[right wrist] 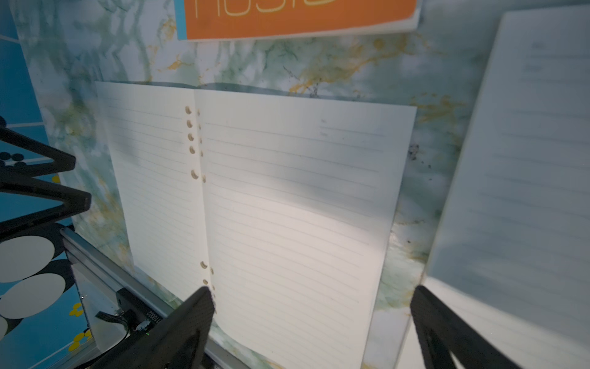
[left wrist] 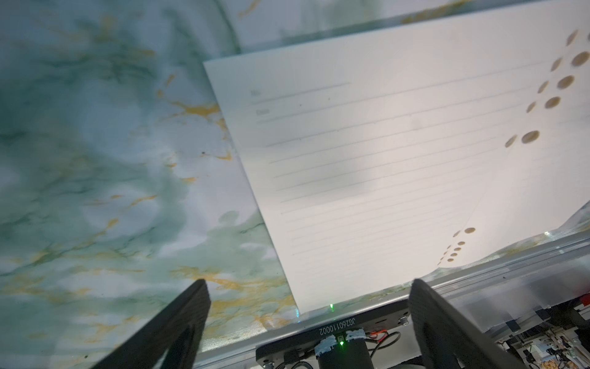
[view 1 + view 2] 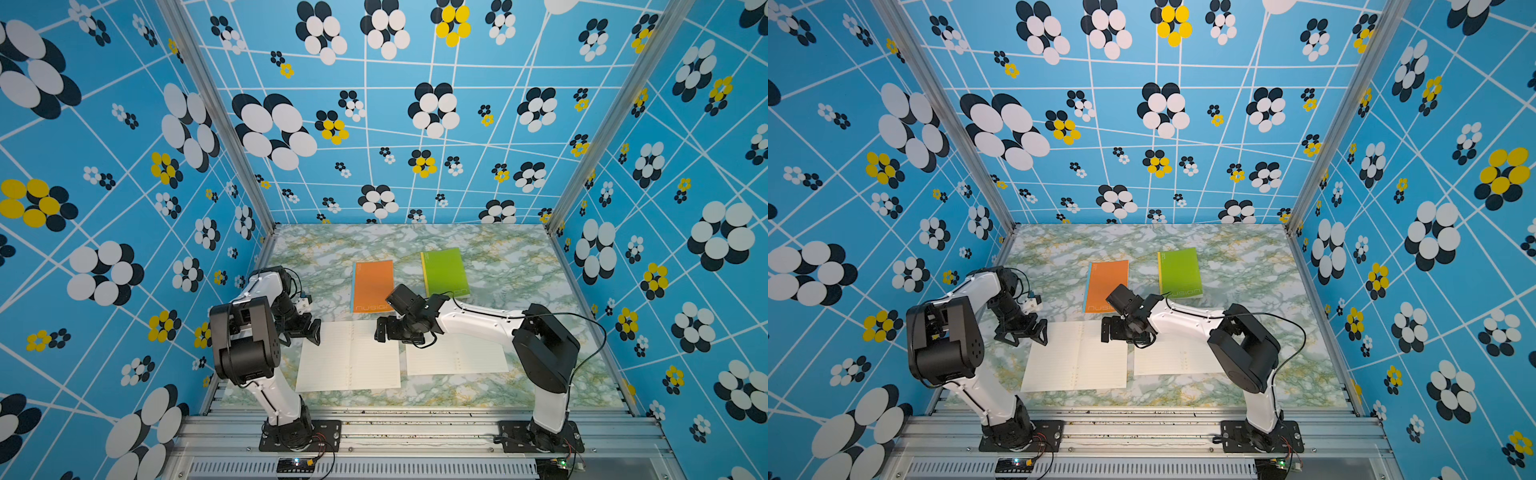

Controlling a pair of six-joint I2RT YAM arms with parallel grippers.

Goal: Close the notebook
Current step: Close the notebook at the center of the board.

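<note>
An open notebook [image 3: 349,357] lies flat on the marble-patterned surface [image 3: 519,270], near the front edge and closer to the left arm. Its lined cream pages face up and punched holes run along the middle fold. Both top views show it. Just beside it, toward the right arm, lies a second open notebook [image 3: 457,357], also flat with lined pages up.

Behind them lie two closed notebooks. The orange notebook [image 3: 372,284] has pale letters on its near edge. They read "nusig" before the right arm covers the rest. The green notebook [image 3: 444,272] has a similar pale word on its near edge, but it is too small to read with certainty.

The left gripper [image 3: 302,334] is at the far left corner of the open notebook. Its jaws are spread apart and hold nothing. In the left wrist view the left page edge runs between the two dark fingers [image 2: 191,319]. I cannot tell if they touch the paper. The same view shows a black board [image 2: 338,330] on the front rail, with the label "JG260110002" seen upside down.

The right gripper [image 3: 384,330] is over the far right corner of the open notebook, between the two open notebooks. Its jaws are also spread and empty. Near the top of the page two short printed words are too faint to read.
</note>
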